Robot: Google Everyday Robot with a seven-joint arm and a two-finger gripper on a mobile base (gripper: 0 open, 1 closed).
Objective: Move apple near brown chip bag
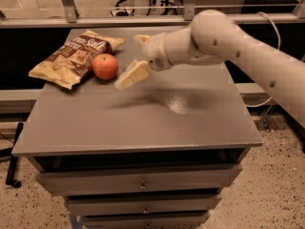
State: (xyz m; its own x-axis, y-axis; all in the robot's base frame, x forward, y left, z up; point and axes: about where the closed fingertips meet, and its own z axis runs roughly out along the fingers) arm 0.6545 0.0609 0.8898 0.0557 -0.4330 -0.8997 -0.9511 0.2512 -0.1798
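Note:
The red-orange apple (105, 66) sits on the grey cabinet top (143, 113), touching the right edge of the brown chip bag (70, 56), which lies flat at the back left. My gripper (129, 61) is just right of the apple and apart from it. It is open and empty: one pale finger (132, 75) points down-left toward the apple, and the other (141, 38) shows behind it. The arm reaches in from the right.
The cabinet has drawers (143, 185) below its front edge. A metal rail and dark gap (143, 20) run behind the top. Speckled floor lies to both sides.

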